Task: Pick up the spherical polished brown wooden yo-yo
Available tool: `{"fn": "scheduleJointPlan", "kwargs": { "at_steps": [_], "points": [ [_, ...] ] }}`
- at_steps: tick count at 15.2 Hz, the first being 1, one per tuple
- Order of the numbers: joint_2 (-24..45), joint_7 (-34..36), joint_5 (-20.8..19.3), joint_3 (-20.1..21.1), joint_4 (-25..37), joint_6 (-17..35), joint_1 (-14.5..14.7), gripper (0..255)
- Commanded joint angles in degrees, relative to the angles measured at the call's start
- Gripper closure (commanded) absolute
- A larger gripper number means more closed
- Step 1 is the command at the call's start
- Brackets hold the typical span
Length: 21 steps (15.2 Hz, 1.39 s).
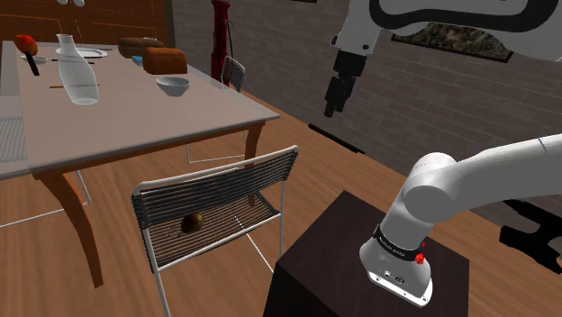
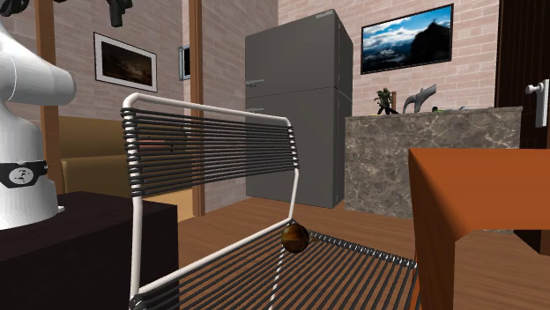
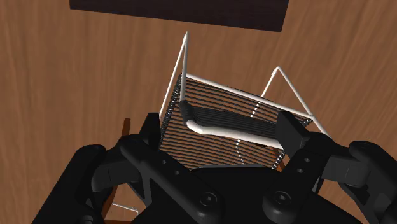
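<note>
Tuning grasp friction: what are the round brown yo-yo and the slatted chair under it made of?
Round brown yo-yo: likely polished wood, mottled brown with a glossy highlight. White-framed slatted chair: tubular frame, probably painted metal; thin dark slats, wire or cord, unclear.

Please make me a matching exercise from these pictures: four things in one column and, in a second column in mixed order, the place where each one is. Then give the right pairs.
Things
1. brown yo-yo
2. pale bowl
3. gripper
4. grey refrigerator

Places
A. next to the stone counter
B. on the seat of the wire chair
C. in the air, high above the floor
D. on the wooden table

Right pairs: 1-B; 2-D; 3-C; 4-A
</note>
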Motion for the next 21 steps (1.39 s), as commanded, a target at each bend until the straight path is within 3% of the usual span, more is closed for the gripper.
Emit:
{"fn": "scheduleJointPlan", "kwargs": {
  "at_steps": [1,11,21],
  "points": [
    [0.0,0.0,0.0,0.0,0.0,0.0,0.0,0],
    [17.58,-4.76,5.65,-0.88,-2.48,17.53,3.44,0],
    [39.38,-12.15,14.02,-0.93,3.19,30.67,7.45,0]
  ]
}}
